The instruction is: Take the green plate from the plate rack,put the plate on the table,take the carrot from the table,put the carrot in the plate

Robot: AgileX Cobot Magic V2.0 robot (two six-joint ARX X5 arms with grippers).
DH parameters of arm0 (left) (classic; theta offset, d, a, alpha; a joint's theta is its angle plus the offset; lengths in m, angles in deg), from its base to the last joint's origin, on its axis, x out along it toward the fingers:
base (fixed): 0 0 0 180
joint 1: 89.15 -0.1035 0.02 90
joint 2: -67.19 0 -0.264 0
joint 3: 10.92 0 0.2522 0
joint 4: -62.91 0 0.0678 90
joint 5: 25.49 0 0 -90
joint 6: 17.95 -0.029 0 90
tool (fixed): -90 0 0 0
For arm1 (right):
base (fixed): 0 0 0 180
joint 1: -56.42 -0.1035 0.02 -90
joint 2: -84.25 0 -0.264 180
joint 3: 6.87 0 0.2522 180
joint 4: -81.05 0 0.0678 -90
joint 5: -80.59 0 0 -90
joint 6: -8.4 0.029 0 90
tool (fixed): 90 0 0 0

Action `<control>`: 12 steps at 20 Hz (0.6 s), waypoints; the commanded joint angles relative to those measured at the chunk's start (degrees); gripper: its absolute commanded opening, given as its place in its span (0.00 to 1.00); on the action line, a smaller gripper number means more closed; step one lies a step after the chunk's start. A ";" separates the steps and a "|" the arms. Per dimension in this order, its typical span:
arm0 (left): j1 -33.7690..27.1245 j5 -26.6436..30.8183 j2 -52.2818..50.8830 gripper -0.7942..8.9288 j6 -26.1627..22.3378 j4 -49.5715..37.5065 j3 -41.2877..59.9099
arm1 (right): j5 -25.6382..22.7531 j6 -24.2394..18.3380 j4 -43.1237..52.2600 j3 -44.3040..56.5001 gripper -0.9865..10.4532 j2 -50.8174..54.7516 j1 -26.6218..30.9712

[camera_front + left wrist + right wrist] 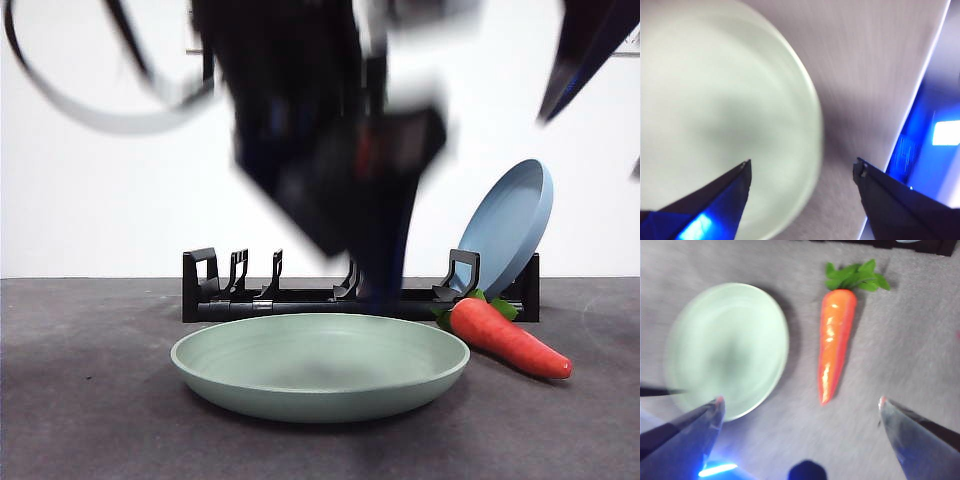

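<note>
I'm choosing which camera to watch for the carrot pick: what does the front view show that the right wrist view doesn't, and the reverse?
Only the front view shows the blue plate leaning in the plate rack, and a blurred dark arm hanging above the green plate. Only the right wrist view clearly shows the right gripper, jaws wide open above the table, and the carrot from above, apart from the plate's rim. Both show the green plate lying flat, nothing in it, with the carrot beside it.
</note>
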 commanded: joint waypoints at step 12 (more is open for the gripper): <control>0.11 0.35 -31.23 0.44 11.04 2.56 -7.52 | -13.70 1.81 24.90 -0.07 0.57 -26.93 -8.63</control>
